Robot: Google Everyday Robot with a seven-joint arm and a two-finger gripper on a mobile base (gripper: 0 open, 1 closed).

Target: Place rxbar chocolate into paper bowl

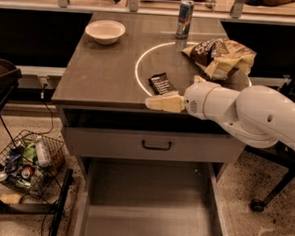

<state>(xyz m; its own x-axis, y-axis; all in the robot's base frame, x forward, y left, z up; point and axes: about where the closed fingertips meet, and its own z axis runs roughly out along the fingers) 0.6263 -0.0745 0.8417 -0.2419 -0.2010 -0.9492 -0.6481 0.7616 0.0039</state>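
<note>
The end effector [161, 102] hangs at the front edge of the surface [105, 77], right by the rxbar chocolate [161, 83] lying flat there. Honestly can't tell how open it is. The paper bowl [105, 31] sits well apart, back left.

Cream tool [154, 103] beside black, pale-printed rxbar chocolate [162, 83]; paper bowl [105, 38] off-white.

An upright can [184, 12] and snack bag [219, 55] (crumpled) share the table [105, 75].
</note>
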